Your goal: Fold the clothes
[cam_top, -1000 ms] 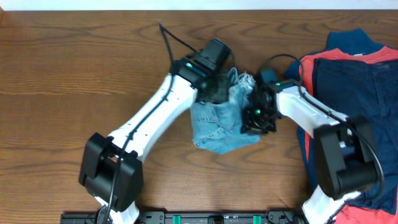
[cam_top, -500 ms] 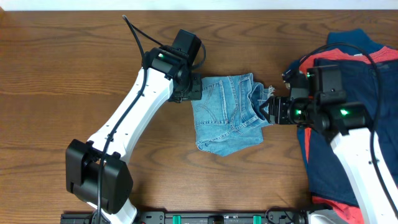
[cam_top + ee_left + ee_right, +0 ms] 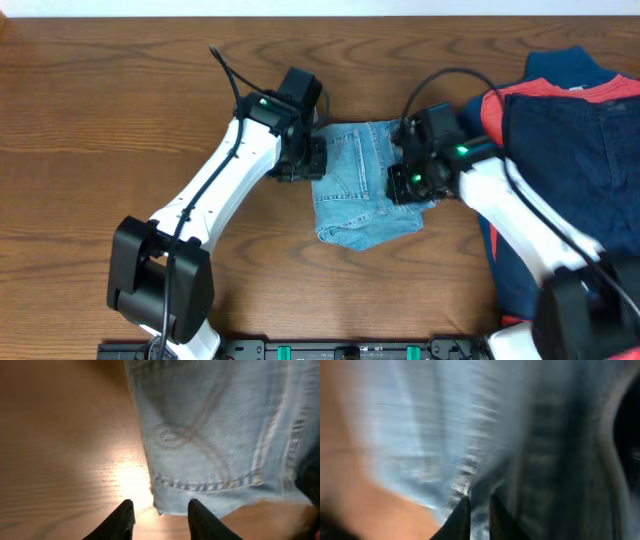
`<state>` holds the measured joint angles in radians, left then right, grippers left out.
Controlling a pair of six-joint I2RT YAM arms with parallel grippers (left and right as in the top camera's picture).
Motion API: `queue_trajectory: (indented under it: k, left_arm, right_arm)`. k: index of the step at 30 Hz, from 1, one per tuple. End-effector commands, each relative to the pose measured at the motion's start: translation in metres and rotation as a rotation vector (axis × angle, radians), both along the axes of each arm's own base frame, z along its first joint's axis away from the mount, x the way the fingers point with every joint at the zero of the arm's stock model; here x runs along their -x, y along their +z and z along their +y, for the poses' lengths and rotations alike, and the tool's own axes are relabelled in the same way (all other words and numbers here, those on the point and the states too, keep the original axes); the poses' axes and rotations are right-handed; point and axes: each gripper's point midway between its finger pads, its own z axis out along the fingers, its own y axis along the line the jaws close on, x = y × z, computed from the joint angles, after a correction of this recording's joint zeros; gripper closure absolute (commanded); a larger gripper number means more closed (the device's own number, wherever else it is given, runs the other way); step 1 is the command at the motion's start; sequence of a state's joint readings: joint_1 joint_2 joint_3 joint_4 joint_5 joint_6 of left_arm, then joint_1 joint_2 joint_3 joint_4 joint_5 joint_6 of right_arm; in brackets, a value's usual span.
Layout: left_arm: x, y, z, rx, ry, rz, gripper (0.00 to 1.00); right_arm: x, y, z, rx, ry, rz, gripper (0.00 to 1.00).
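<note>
Overhead shows one pair of light-blue jeans, folded into a compact bundle at the middle of the wooden table. The two arms flank it. The left gripper is at the bundle's left edge, toward the far corner. The right gripper is over its right edge.

Left wrist view: the jeans fill the upper right, with a stitched back pocket facing the camera. The left gripper is released. Its two dark fingers are spread apart, and the denim's lower corner lies just beyond the gap, with nothing pinched.

Right wrist view is heavily blurred. The right gripper has its two fingers drawn close together over denim, but whether fabric is caught between them cannot be told.

At the table's right end, well apart from the jeans, lies one pile. It holds a red-orange shirt and dark navy garments, whose number I cannot count.
</note>
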<state>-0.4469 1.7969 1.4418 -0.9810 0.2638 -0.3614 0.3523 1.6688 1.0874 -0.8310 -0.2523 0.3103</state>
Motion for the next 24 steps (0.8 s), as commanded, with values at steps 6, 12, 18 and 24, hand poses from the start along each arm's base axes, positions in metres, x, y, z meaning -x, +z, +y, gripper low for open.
queue_trajectory:
  k: [6, 12, 18, 24]
  left_arm:
    - [0.021, -0.029, -0.004, 0.015, -0.032, 0.064, 0.56]
    - [0.023, -0.008, -0.037, 0.197, -0.106, 0.069, 0.49]
    - [-0.001, 0.014, -0.055, 0.28, -0.171, -0.068, 0.49]
    - [-0.057, 0.013, -0.064, 0.232, -0.207, -0.335, 0.87]
  right_arm:
    - [-0.004, -0.046, -0.036, 0.163, -0.136, 0.104, 0.76]
    - [-0.013, -0.014, -0.012, -0.011, -0.04, 0.032, 0.69]
    - [-0.026, 0.06, -0.006, -0.141, -0.012, -0.196, 0.62]
    - [-0.044, 0.082, -0.01, -0.135, -0.084, -0.312, 0.69]
